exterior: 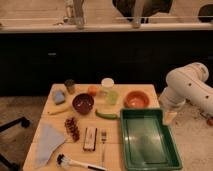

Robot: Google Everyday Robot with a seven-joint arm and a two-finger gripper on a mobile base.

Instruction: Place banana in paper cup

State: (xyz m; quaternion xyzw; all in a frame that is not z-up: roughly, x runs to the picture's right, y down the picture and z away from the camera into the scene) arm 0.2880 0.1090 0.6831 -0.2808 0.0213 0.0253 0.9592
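Banana-to-fingers is the relation that counts, and the two sit at opposite sides of the worktop (112, 131). The gripper (170, 117) hangs at the end of the white arm (187, 87), off the right edge of the worktop, just beside the back right corner of the green tray (131, 140). Its fingers are spread wide, though not fully, and nothing shows between them.

Leftward from there comes the tray, then the orange bowl (136, 99) behind it, then the green vegetable (106, 114) lying across the middle. Further left is the maroon bowl (83, 103). Only past that bowl, at its front left and close against it, lies the banana (59, 111), flat on the wood near the left edge, just in front of the blue sponge (59, 96).

The banana's long axis runs roughly side to side, its right end tipped a little toward the back. The fingers would likely have to close across it from front to back. The reach crosses nearly the whole worktop and passes over the bowls and the vegetable, so a high approach looks safer than a low sweep.

The paper cup is probably the small dark cup (70, 86) at the back left, behind the sponge and near the banana. A white-lidded cup (107, 83) further right could also be meant; which one cannot be told for certain.
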